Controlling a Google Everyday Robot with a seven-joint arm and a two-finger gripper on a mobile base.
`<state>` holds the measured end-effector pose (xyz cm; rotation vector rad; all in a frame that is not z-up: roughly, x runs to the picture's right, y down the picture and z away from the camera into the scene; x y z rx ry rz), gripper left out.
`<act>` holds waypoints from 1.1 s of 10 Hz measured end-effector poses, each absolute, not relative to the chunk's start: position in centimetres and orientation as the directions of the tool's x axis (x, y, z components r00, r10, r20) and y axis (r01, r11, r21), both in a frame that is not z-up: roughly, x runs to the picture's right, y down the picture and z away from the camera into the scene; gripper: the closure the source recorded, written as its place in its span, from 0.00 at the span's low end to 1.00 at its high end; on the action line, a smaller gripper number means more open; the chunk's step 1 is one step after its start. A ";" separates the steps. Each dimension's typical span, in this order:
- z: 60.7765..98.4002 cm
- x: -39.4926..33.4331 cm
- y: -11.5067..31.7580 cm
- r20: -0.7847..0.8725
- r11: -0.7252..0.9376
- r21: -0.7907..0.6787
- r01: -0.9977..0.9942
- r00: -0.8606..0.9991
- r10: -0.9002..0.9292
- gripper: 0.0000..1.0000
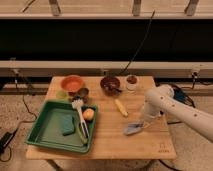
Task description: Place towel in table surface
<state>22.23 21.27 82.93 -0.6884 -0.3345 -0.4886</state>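
The towel (134, 129) is a small blue-grey cloth lying low on the right part of the wooden table (107, 142). My white arm comes in from the right. My gripper (146, 121) is at the towel's right end, close over the table top. I can see where the gripper meets the cloth.
A green tray (44, 135) at front left holds a green sponge (67, 125), a white brush (80, 117) and an orange fruit (88, 114). Behind are an orange bowl (72, 82), a dark bowl (110, 84), a white cup (132, 82) and a yellow banana (121, 107).
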 end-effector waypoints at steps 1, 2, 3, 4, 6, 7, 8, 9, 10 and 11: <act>82.2 22.2 20.8 0.447 0.672 -0.514 0.534 0.835 -0.322 0.96; 81.3 22.0 20.2 0.449 0.675 -0.504 0.539 0.831 -0.329 1.00; 79.9 21.8 19.5 0.451 0.677 -0.492 0.548 0.825 -0.339 1.00; 78.8 21.6 18.9 0.454 0.679 -0.482 0.554 0.821 -0.347 1.00; 75.2 21.0 17.2 0.468 0.684 -0.447 0.576 0.802 -0.370 1.00; 73.6 20.8 16.7 0.477 0.683 -0.432 0.589 0.792 -0.381 1.00; 71.2 20.2 16.0 0.492 0.678 -0.404 0.614 0.771 -0.404 1.00; 69.5 19.4 15.9 0.508 0.666 -0.382 0.641 0.748 -0.428 1.00; 68.6 18.6 15.9 0.521 0.654 -0.368 0.661 0.729 -0.444 1.00; 67.8 17.4 16.1 0.542 0.637 -0.344 0.690 0.700 -0.465 1.00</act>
